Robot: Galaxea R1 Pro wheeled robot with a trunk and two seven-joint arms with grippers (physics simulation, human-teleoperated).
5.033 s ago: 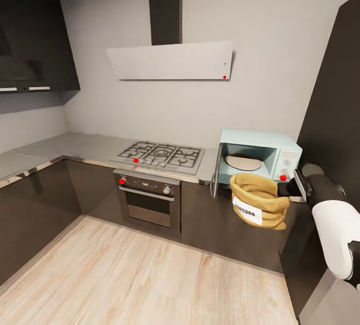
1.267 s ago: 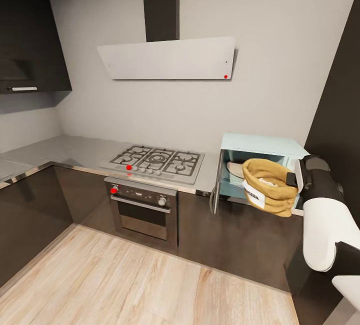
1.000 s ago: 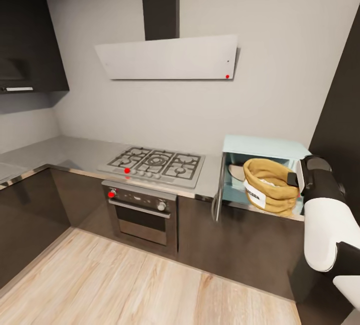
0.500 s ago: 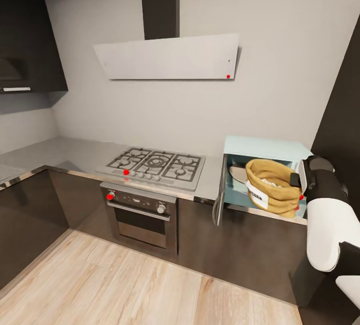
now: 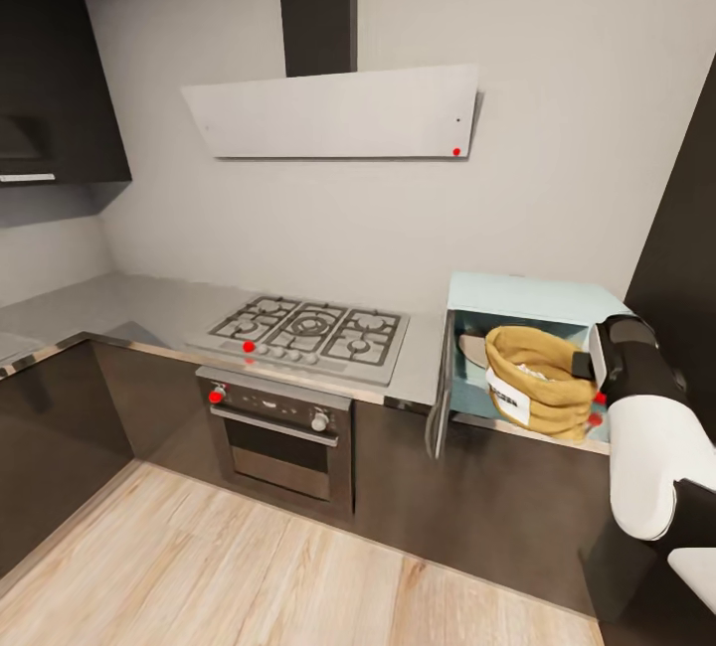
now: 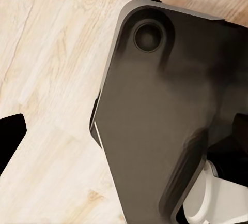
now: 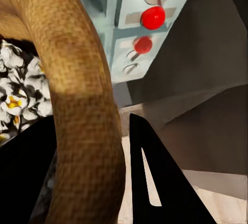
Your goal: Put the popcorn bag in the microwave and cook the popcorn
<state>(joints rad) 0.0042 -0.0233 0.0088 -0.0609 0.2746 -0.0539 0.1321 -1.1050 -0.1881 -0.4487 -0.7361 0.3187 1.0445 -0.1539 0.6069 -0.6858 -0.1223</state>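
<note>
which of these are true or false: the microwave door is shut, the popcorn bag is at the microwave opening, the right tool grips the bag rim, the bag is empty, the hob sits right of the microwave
1. The microwave door is shut. False: it hangs open on the side towards the hob.
2. The popcorn bag is at the microwave's opening. True.
3. The right tool grips the bag's rim. True: in the right wrist view the rolled rim runs between its fingers.
4. The bag is empty. False: pale popcorn shows inside it.
5. The hob sits to the right of the microwave. False: in the head view it is to the left, above the oven.
</note>
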